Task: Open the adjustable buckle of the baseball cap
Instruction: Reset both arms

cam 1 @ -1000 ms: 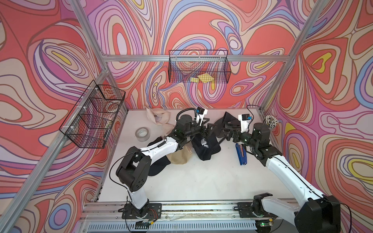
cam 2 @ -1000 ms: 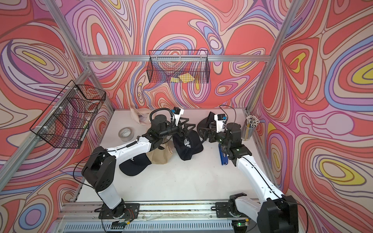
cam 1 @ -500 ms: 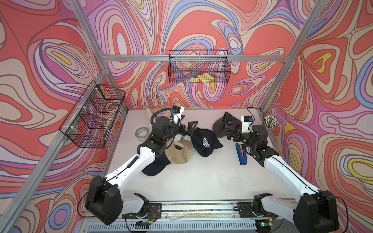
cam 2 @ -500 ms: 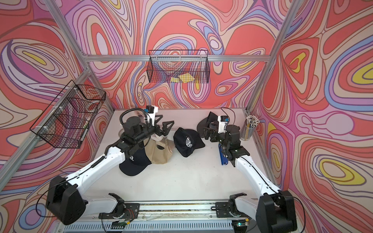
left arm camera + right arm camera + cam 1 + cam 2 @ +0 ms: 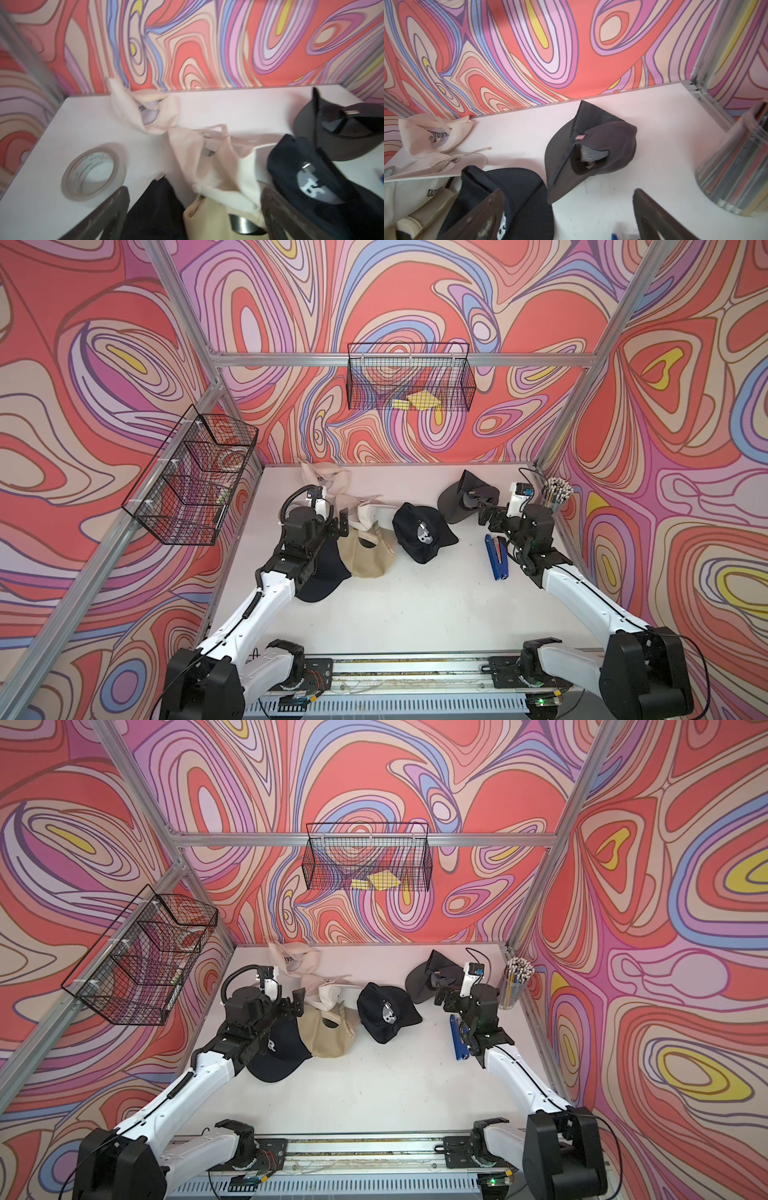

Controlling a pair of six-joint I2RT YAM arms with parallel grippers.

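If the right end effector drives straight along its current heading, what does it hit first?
Probably the grey cap, lying just ahead of the open right end effector. It points slightly downward, so it might touch the table first; depth is unclear.

Seven caps (image 5: 419, 531), perhaps; two baskets (image 5: 409, 383); one tape (image 5: 93, 172), stapler (image 5: 496, 556), pencil cup (image 5: 557, 493)

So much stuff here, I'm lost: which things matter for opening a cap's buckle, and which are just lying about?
For the job, likely: black cap, its metal buckle, left gripper, right gripper, both open.
Lying about: blue stapler, tape roll, pencil cup, grey cap, tan cap.
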